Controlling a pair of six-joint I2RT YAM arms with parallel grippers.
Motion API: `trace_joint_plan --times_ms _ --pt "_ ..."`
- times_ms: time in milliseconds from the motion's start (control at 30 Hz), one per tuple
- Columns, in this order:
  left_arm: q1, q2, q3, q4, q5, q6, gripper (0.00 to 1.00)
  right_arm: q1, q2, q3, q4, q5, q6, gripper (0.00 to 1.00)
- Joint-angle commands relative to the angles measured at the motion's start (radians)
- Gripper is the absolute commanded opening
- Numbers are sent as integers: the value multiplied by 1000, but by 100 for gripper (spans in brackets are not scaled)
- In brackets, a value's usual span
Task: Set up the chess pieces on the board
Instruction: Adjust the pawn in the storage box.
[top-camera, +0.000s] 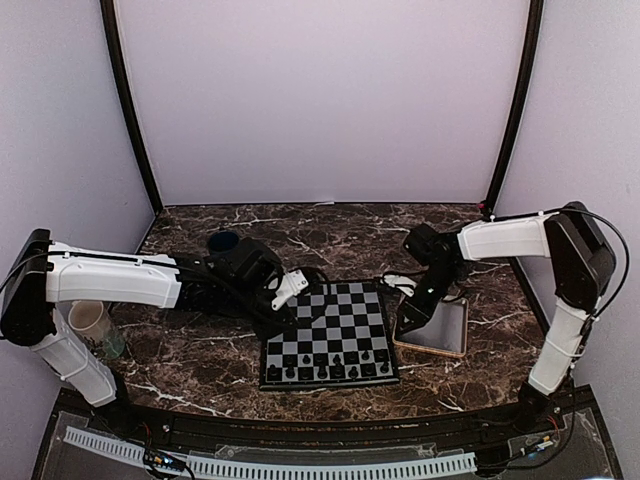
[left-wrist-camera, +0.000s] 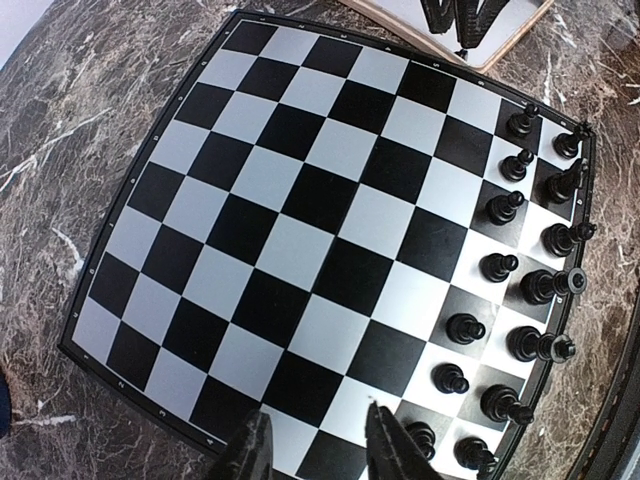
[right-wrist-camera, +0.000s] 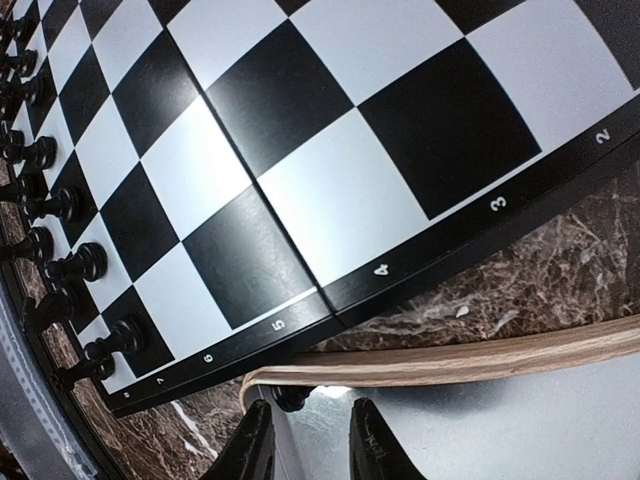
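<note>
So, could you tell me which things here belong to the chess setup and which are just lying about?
For the job: board, chess pieces, tray beside it with a piece seemingly left inside.
Just lying about: dark blue cup, pale cup.

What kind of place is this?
Probably a robot test booth: plain walls enclose a marble-look table, left arm and right arm mounted at its near edge, the board between them.
</note>
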Motion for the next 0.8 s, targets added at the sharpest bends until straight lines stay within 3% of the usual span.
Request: trace_joint_plan --times_ms 0,367,767 --pt "-5 -39 9 -5 -35 -8 34 18 23 18 -26 9 3 28" --pt "-5 -32 -3 5 -47 -6 34 38 62 59 -11 43 30 28" --pt "-5 -6 -3 7 -53 -14 34 43 85 62 5 216 92 30"
